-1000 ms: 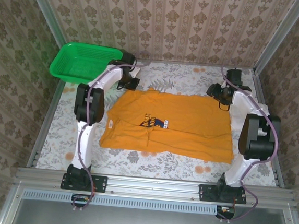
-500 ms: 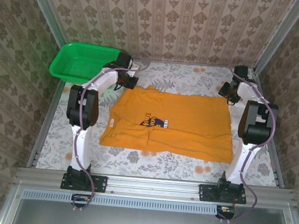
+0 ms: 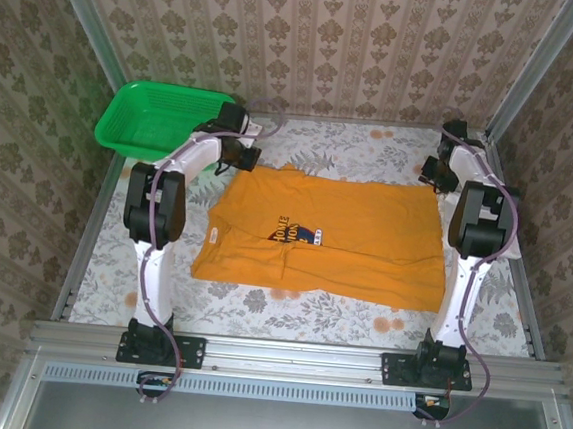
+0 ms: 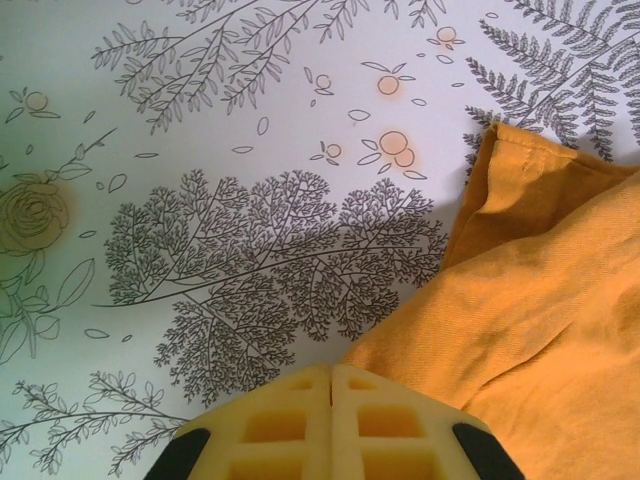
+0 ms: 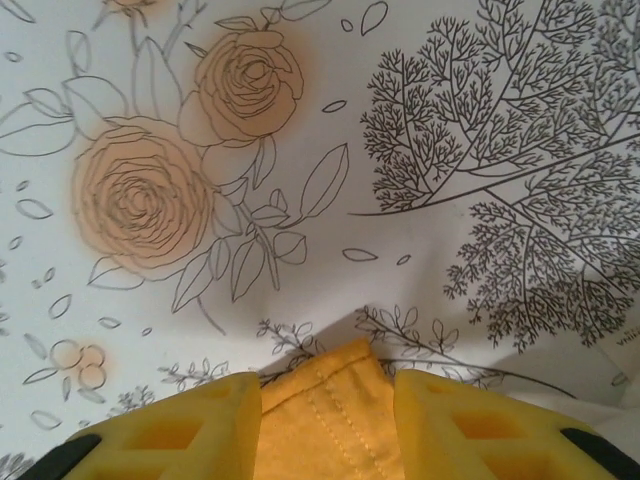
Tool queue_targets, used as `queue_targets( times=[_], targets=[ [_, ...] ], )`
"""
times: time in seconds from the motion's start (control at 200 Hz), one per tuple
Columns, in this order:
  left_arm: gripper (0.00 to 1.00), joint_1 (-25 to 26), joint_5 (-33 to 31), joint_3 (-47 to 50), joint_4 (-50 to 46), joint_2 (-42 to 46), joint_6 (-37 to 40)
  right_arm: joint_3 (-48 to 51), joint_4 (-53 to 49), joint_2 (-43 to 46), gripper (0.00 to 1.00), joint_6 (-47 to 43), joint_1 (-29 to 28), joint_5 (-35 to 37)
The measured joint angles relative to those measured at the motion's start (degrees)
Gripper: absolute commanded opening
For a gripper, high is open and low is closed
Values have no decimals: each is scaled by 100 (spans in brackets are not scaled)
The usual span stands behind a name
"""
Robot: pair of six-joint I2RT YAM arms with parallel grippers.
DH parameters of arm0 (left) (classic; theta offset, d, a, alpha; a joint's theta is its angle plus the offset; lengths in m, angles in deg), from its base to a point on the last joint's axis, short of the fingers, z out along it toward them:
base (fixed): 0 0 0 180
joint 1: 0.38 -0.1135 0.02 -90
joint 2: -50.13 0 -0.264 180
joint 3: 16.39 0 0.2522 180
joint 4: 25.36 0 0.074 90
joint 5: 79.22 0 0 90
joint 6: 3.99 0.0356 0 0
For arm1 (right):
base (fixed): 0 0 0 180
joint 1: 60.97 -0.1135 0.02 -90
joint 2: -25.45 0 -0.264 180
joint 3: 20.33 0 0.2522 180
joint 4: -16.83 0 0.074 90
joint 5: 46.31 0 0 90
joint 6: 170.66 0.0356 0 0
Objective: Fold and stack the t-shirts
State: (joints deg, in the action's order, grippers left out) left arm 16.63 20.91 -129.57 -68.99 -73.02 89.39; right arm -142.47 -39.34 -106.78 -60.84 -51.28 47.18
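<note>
As my right end effector (image 5: 325, 405) nips the mustard-orange t-shirt (image 3: 344, 242) hem, my left end effector (image 4: 331, 378) shut beside it, a one-sided pull risks skewing it.

Green plastic mesh basket (image 3: 149, 117) sits at the far left corner, on the edge of the white tablecloth printed with ferns and peach roses (image 3: 353, 145) (image 4: 200, 200) (image 5: 450, 150). Beige damask wallpaper (image 3: 332, 38) all round, aluminium rail (image 3: 294, 356) up front.
</note>
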Motion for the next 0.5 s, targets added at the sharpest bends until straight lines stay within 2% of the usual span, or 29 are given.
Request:
queue_targets(
  times=[0.105,0.195,0.28,0.39,0.5],
  targets=[
    [0,-31,37,24,46,4,-33,-153,-76,-192,38,2,-11,31],
    [0,-59,81,61,81,11,-37,-236,-142,-223,32,0,-11,90],
    [0,-61,114,83,94,17,-37,-302,-173,-260,21,7,-22,127],
    [0,-61,146,133,131,44,-37,-334,-219,-293,0,-17,-22,157],
    [0,-61,188,232,210,101,-39,-341,-219,-289,0,-44,-22,175]
  ],
)
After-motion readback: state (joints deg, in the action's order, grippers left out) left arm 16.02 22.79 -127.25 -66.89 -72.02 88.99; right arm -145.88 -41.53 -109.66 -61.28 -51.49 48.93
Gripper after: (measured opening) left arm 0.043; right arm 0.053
